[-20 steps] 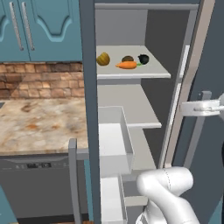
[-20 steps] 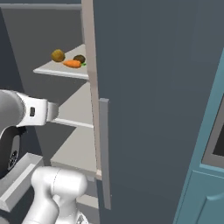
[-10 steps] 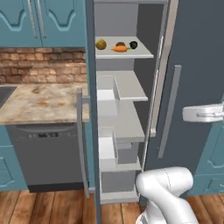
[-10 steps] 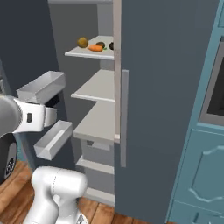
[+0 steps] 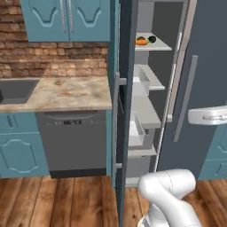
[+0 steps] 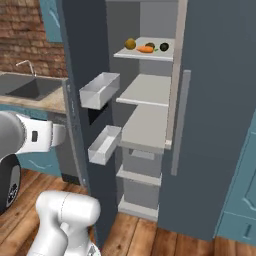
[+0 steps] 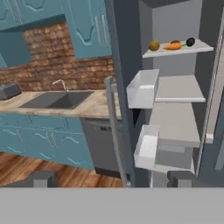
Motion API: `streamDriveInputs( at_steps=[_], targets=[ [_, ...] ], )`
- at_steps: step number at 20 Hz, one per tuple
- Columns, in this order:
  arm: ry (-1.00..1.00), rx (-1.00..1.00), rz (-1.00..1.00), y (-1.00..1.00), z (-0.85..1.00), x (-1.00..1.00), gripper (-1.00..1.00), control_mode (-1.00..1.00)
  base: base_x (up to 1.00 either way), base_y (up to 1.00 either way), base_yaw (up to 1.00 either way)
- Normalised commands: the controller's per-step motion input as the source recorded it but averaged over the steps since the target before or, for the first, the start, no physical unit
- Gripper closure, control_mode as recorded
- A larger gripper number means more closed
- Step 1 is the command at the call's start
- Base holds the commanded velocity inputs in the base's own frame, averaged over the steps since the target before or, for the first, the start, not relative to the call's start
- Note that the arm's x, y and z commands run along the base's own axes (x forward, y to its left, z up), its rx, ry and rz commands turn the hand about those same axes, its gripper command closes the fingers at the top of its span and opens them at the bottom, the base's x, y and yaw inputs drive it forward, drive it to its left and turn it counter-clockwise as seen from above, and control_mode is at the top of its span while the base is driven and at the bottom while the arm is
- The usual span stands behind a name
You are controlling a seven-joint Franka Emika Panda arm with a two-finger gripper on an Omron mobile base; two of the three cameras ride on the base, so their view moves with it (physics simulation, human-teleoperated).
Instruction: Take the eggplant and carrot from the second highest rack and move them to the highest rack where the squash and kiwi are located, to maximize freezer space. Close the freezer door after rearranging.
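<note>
The freezer [image 6: 150, 120] stands open. On the uppermost shelf in view lie the yellow-tan squash [image 6: 130, 44], the orange carrot [image 6: 145, 49], the brown kiwi [image 6: 150, 45] behind it and the near-black eggplant [image 6: 164, 47]. The hand view shows the same row: squash [image 7: 154, 45], carrot [image 7: 173, 46], eggplant [image 7: 190, 42]. In the left base view the carrot [image 5: 141, 41] and eggplant [image 5: 152, 39] are visible. The freezer door [image 6: 85, 90], with white bins on its inside, is swung wide open. My gripper [image 7: 112, 179] is open and empty, well back from the shelves.
Left of the freezer runs a stone counter [image 5: 66, 93] with a sink [image 7: 52, 100] and a dishwasher [image 5: 73, 142] below. Teal cupboards [image 5: 66, 17] hang above. A tall dark panel with a bar handle [image 6: 179, 122] flanks the shelves on the right. Below is wood floor [image 5: 57, 201].
The whole picture has shifted: the base has backed away from the freezer, which now looks smaller and farther off. The food stays on its shelf and the gripper stays open.
</note>
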Motion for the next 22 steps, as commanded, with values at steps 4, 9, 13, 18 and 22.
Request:
streamDriveInputs(
  at_steps=[4, 9, 13, 18, 22],
  targets=[
    [0.00, 0.00, 0.00, 0.00, 0.00, 0.00, -1.00, 1.00, -0.01, 0.90, 0.00],
    [0.00, 0.00, 0.00, 0.00, 0.00, 0.00, -1.00, 1.00, 0.10, 0.99, -0.16],
    [0.00, 0.00, 0.00, 0.00, 0.00, 0.00, -1.00, 1.00, 0.17, 0.81, -0.34],
    [0.00, 0.00, 0.00, 0.00, 0.00, 0.00, -1.00, 1.00, 0.36, 0.89, -0.52],
    [0.00, 0.00, 0.00, 0.00, 0.00, 0.00, -1.00, 1.00, 0.51, 0.80, -0.78]
  ],
)
